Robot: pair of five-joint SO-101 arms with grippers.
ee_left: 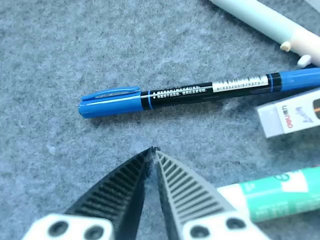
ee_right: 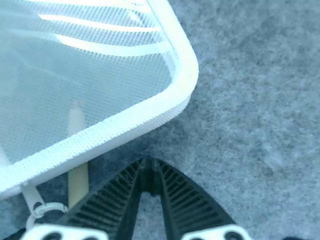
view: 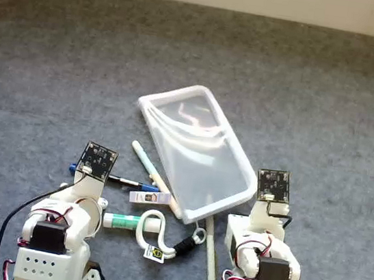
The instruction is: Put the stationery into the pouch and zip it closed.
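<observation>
left gripper [ee_left: 152, 151]: jaws pressed together, nothing between them, tips low over the grey mat [view: 59, 61] just short of the blue pen [ee_left: 200, 92]. right gripper [ee_right: 149, 167]: jaws also closed and empty, tips just off the pouch [ee_right: 125, 125] corner.

in the high view the pouch lies mid-table, at 2 o'clock from the left gripper and 10 o'clock from the right. i cannot tell whether its zip is open.

risks, as i judge them:
- the left jaws must spread before descent, or they will knock the blue pen and roll it away.
- the pouch is thin mesh, so pushing a pen in unbraced could slide it across the mat.
- a cream pen [ee_right: 77, 175] lies partly under the pouch at its 6 o'clock edge, beside the zip pull [ee_right: 42, 210]. lifting the pouch could drag it along.

around the blue pen: eraser [ee_left: 292, 116] and glue stick [ee_left: 280, 192] close by, pale pen [ee_left: 260, 20] beyond. a white clip [view: 154, 236] crosses the glue stick and crowds that pick.
</observation>
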